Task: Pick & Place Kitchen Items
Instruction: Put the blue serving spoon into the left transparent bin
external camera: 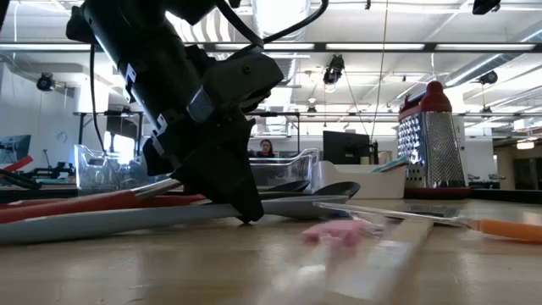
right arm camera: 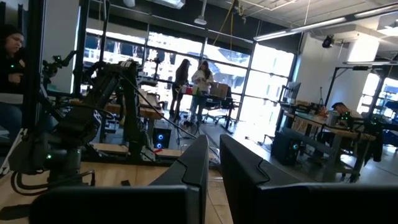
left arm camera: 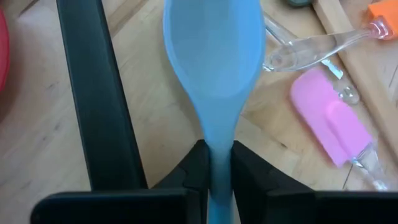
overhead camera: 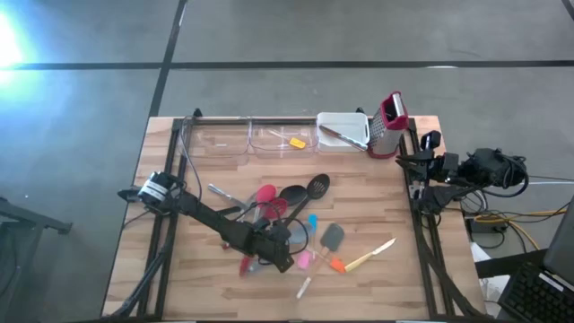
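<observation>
High view: left gripper (overhead camera: 285, 256) low over the utensil pile at the middle of the table (overhead camera: 179, 278); right gripper (overhead camera: 405, 161) parked at the right edge, fingers together, empty.

Low view: left gripper tip down on the wood.

Left wrist view: fingers (left arm camera: 196, 168) clamped on the blue spoon (left arm camera: 214, 68) handle, pink scraper (left arm camera: 333, 121) beside.

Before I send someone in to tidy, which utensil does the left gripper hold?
Find the utensil pile mid-table. The left gripper, at its near edge, is shut on the blue spoon: pale blue, beside a pink scraper, the only one gripped.
</observation>
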### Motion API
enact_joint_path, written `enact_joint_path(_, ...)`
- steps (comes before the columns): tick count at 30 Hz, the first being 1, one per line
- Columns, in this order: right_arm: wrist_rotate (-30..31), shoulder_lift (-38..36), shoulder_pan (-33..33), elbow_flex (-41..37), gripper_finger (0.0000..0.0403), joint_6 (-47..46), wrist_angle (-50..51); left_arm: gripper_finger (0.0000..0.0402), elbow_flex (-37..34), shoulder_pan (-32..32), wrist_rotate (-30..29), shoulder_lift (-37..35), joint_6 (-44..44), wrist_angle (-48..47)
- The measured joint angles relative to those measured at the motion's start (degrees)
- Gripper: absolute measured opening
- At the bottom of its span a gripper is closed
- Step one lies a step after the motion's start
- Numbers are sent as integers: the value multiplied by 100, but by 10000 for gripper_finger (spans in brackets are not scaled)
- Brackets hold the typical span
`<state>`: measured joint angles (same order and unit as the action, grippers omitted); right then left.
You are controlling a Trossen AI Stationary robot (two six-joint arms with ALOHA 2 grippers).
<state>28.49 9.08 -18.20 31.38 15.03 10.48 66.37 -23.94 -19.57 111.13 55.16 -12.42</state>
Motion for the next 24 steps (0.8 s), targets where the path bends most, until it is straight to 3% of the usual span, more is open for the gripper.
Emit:
enact_joint_path(14,-2,0,0,0,34,0,0,46,227,-11,44,-64,-163,117)
enact_joint_path(24,-2,-2,2,0,34,2,0,46,912,-17,-223,-280,-1477,-351)
